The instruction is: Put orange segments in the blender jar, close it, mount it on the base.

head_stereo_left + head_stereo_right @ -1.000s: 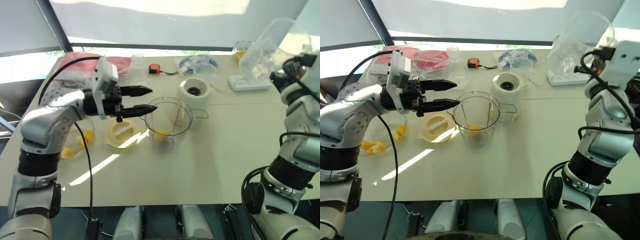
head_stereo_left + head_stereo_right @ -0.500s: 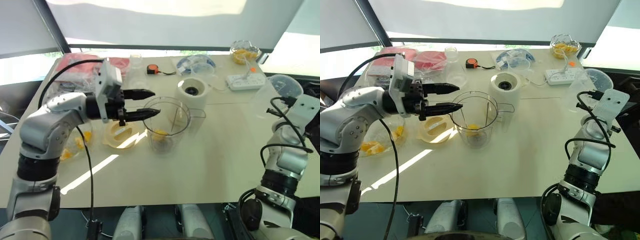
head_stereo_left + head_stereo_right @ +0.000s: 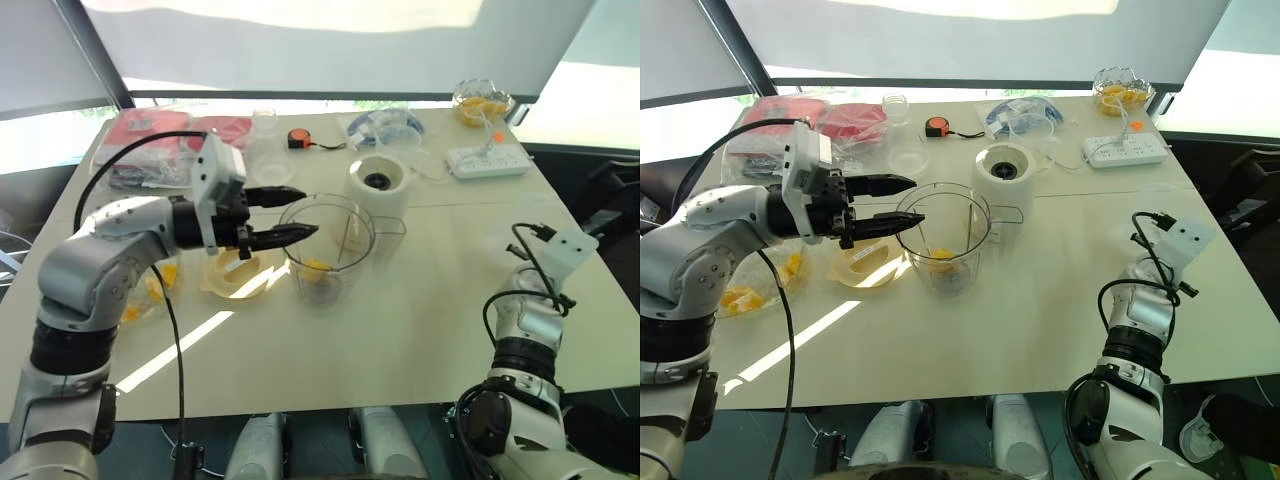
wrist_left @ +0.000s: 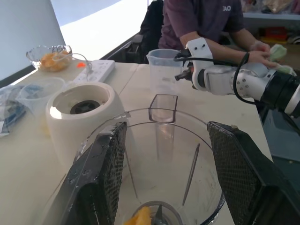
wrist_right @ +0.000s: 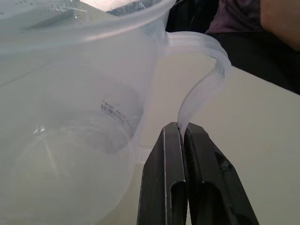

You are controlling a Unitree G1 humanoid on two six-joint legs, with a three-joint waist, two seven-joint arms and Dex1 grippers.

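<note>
The clear blender jar [image 3: 330,240] stands upright mid-table with an orange segment [image 3: 320,267] at its bottom. My left gripper [image 3: 306,210] is open and hovers at the jar's left rim; in the left wrist view its fingers [image 4: 105,178] straddle the jar mouth. The cream lid [image 3: 232,272] lies flat to the left of the jar. The white base [image 3: 378,183] stands behind the jar. A clear bowl of orange segments [image 3: 150,285] sits at the left. My right gripper [image 5: 182,129] is shut on the handle of a clear plastic jug [image 5: 70,93], low by the table's right edge.
A power strip [image 3: 490,160] and a glass bowl of orange pieces [image 3: 480,103] sit at the back right. A tape measure [image 3: 300,138], a small glass jar [image 3: 265,122] and red packets [image 3: 150,130] line the back. A person [image 4: 206,18] sits beyond the table's right side.
My right arm has come down from high at the back right to the table's right edge, still holding the clear jug. My left gripper has edged closer to the jar rim.
</note>
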